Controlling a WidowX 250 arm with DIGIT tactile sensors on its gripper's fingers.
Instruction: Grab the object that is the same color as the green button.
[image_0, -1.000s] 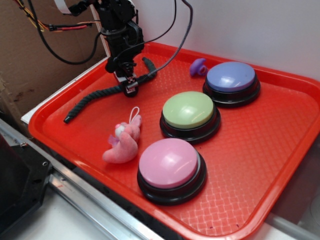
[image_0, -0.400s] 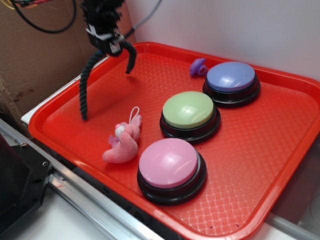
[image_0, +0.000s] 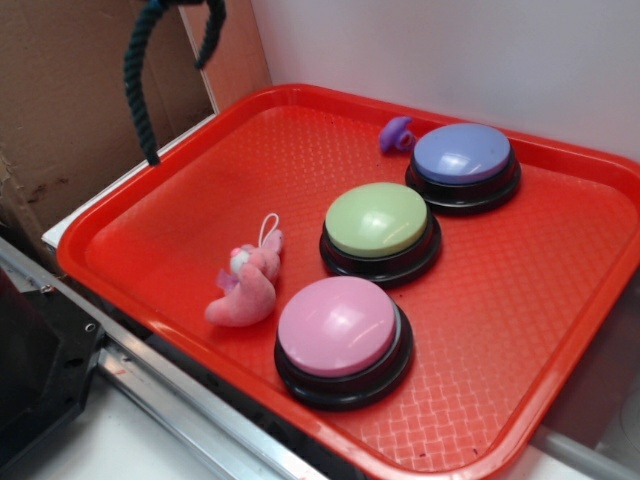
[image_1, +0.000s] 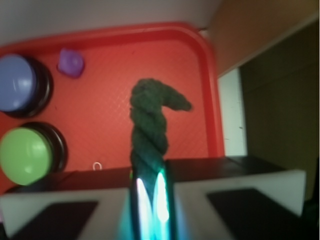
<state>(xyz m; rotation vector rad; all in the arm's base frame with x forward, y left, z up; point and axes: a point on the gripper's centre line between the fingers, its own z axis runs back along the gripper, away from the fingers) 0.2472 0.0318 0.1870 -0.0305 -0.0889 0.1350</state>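
The dark green twisted rope (image_0: 137, 80) hangs in the air above the tray's far left corner, both ends drooping down; its top runs out of the exterior view, where the gripper itself does not show. In the wrist view my gripper (image_1: 150, 192) is shut on the rope (image_1: 150, 120), which sticks out between the two fingers over the red tray. The pale-green button (image_0: 378, 222) sits on its black base in the middle of the tray, and shows at the left edge (image_1: 25, 155) of the wrist view.
The red tray (image_0: 480, 330) also holds a pink button (image_0: 340, 325), a purple-blue button (image_0: 462, 155), a small purple piece (image_0: 397, 133) and a pink plush toy (image_0: 248, 282). Cardboard (image_0: 70, 110) stands left of the tray, a white wall behind.
The rope went from lying on the tray to hanging in the air. The gripper rose with it and left the top of the exterior view.
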